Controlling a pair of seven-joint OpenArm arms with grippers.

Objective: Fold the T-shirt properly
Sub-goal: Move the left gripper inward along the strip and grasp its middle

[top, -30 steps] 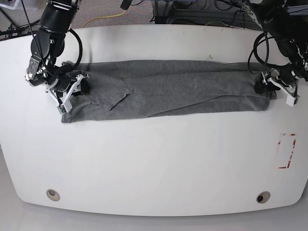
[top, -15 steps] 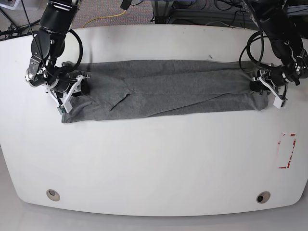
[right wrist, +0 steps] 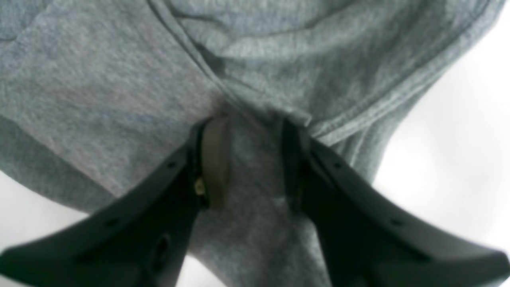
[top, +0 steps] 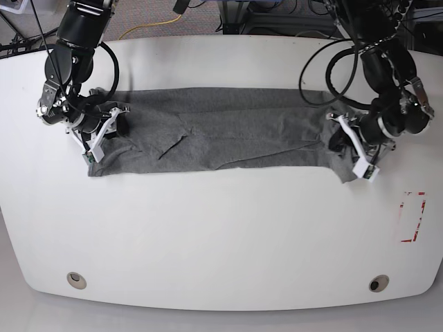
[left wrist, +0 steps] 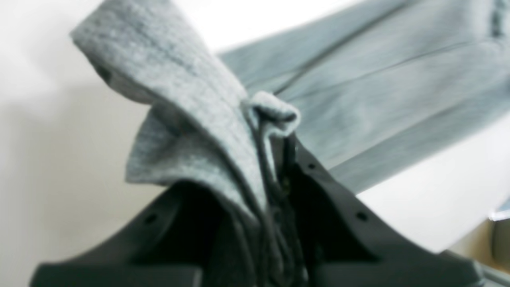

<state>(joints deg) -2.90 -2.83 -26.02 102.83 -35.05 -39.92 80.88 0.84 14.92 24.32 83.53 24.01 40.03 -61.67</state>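
The grey T-shirt lies as a long folded strip across the white table. At the strip's right end my left gripper is shut on a bunched edge of cloth, which hangs lifted off the table. The left wrist view shows that fold of T-shirt pinched in the left gripper. At the strip's left end my right gripper holds the cloth. In the right wrist view a ridge of T-shirt fills the gap between the right gripper's pads.
A red-outlined rectangle is marked near the table's right edge. Two round holes sit near the front edge. Cables and equipment crowd the floor behind the table.
My left gripper closed on the shirt's right end and carried it leftward and a little toward the front, shortening the strip. The right arm stayed where it was.
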